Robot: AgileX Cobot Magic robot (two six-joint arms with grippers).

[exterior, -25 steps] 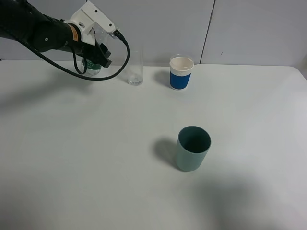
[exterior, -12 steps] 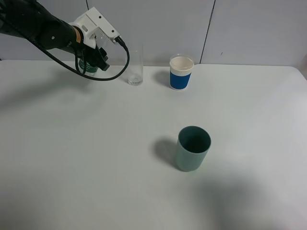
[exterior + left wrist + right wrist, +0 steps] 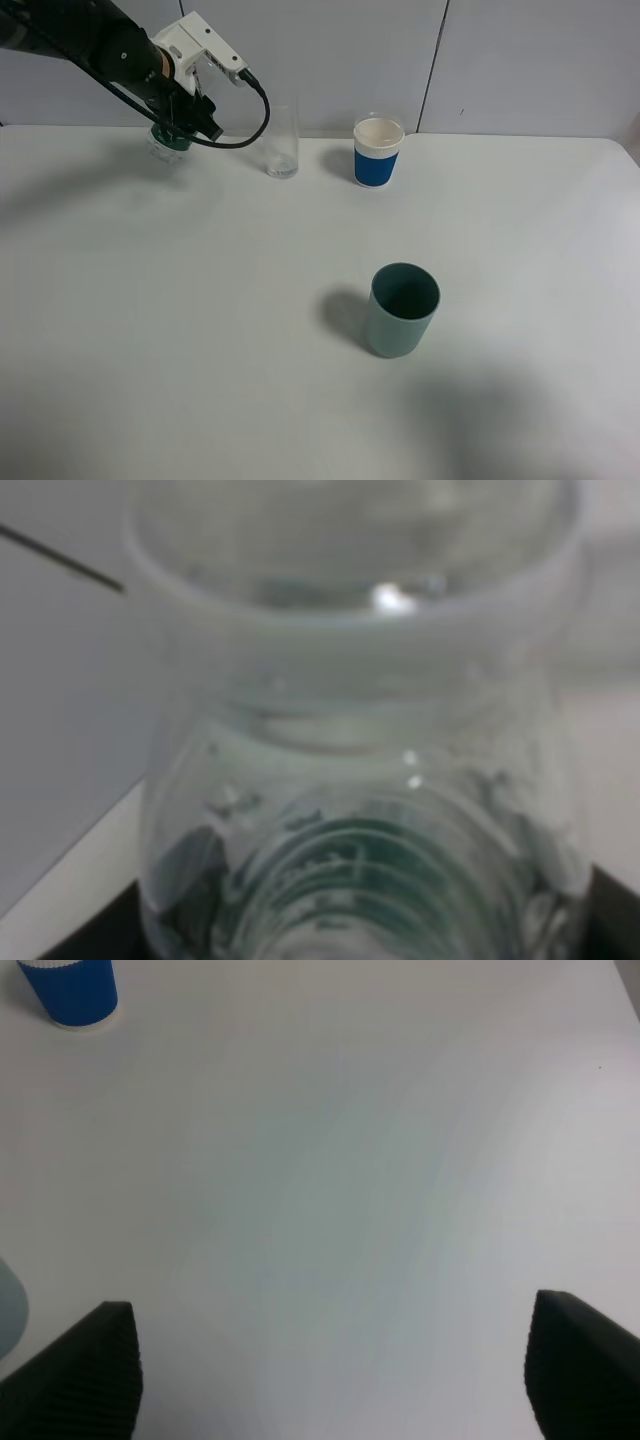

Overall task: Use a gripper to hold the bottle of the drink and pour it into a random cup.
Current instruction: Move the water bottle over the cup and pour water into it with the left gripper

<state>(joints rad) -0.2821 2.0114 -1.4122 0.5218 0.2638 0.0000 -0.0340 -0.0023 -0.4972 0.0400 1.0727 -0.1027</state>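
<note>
My left gripper (image 3: pixel 182 120) is at the far left of the table, shut on the bottle of the drink (image 3: pixel 164 146). The bottle is clear with a dark green label, and its lower end shows just under the black arm. It sits to the left of the cup (image 3: pixel 283 142), a tall clear glass, with a gap between them. In the left wrist view the bottle (image 3: pixel 360 780) fills the picture, blurred and very close. My right gripper (image 3: pixel 330 1380) is open over bare table with nothing between its dark fingers (image 3: pixel 85 1370). It does not appear in the high view.
A white paper cup with a blue band (image 3: pixel 378 151) stands right of the glass near the back wall; the right wrist view also shows this paper cup (image 3: pixel 70 990). A grey-green plastic cup (image 3: pixel 402 310) stands mid-table. The white table (image 3: pixel 200 330) reaches a wall behind.
My left gripper has carried the bottle leftward, away from the glass, and turned a little. The cups have not moved.
</note>
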